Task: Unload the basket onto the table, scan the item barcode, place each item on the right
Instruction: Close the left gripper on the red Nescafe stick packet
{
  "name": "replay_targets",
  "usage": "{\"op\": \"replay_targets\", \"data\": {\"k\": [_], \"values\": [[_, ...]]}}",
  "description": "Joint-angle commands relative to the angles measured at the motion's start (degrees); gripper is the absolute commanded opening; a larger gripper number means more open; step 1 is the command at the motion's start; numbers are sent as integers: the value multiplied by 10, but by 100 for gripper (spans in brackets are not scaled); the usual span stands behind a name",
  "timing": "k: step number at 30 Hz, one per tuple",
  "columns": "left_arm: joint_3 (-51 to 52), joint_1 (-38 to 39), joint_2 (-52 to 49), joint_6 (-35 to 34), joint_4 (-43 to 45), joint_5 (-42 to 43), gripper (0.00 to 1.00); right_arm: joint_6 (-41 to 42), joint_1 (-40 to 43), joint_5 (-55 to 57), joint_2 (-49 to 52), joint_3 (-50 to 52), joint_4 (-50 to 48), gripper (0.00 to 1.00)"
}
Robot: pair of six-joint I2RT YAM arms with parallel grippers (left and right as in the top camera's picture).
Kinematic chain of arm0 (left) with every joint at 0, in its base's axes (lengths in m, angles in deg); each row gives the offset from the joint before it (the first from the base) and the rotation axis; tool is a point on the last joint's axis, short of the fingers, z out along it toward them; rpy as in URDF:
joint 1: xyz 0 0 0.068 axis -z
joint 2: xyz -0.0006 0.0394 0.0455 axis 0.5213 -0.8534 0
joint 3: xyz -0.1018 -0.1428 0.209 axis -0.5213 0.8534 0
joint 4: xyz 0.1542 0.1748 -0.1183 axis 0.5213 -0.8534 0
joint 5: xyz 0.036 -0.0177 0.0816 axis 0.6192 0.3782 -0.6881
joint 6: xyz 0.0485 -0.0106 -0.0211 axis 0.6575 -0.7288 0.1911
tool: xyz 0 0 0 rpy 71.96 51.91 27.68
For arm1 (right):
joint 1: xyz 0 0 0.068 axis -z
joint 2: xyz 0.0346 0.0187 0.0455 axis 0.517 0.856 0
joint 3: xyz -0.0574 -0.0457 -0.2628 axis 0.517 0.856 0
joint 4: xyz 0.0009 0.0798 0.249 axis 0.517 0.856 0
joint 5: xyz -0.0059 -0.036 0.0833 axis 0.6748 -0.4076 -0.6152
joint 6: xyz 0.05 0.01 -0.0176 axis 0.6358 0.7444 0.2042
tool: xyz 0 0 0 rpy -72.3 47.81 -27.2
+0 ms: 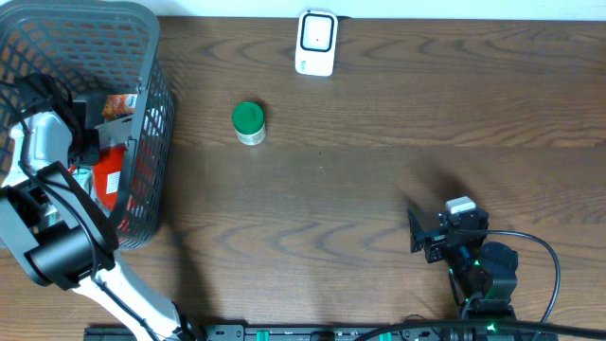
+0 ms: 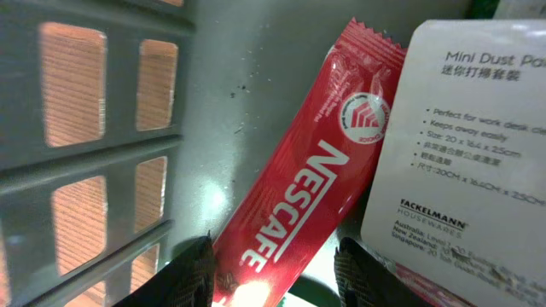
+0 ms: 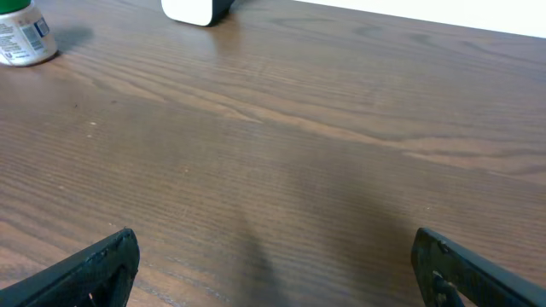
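Observation:
My left gripper [image 2: 275,247] is down inside the grey basket [image 1: 156,66]. Its jaws straddle the lower end of a red Nescafe sachet [image 2: 316,162] that lies on the basket floor. The left finger [image 2: 192,273] touches the sachet's edge. A gap shows between the sachet and the right finger [image 2: 363,273], so the gripper is open. A white dust pan pack [image 2: 461,128] lies partly over the sachet on the right. The white scanner [image 1: 315,43] stands at the table's far edge. My right gripper [image 1: 421,232] is wide open and empty, low over bare wood at the front right.
A small jar with a green lid [image 1: 248,123] stands on the table between basket and scanner, also seen in the right wrist view as the jar [image 3: 21,38]. The basket's slotted wall [image 2: 111,145] is close on the left of my left gripper.

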Motion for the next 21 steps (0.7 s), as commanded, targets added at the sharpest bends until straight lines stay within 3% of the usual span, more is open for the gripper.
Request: {"op": "replay_targets", "data": {"k": [1, 4, 11, 21], "values": [[2, -1, -25, 8, 2, 1, 47, 8, -4, 5, 1, 1, 4, 99], [2, -1, -27, 8, 4, 1, 45, 8, -4, 5, 1, 1, 6, 99], [2, -1, -27, 8, 10, 1, 14, 8, -4, 6, 1, 1, 8, 99], [2, 0, -4, 7, 12, 1, 12, 8, -4, 7, 1, 1, 8, 99]]}}
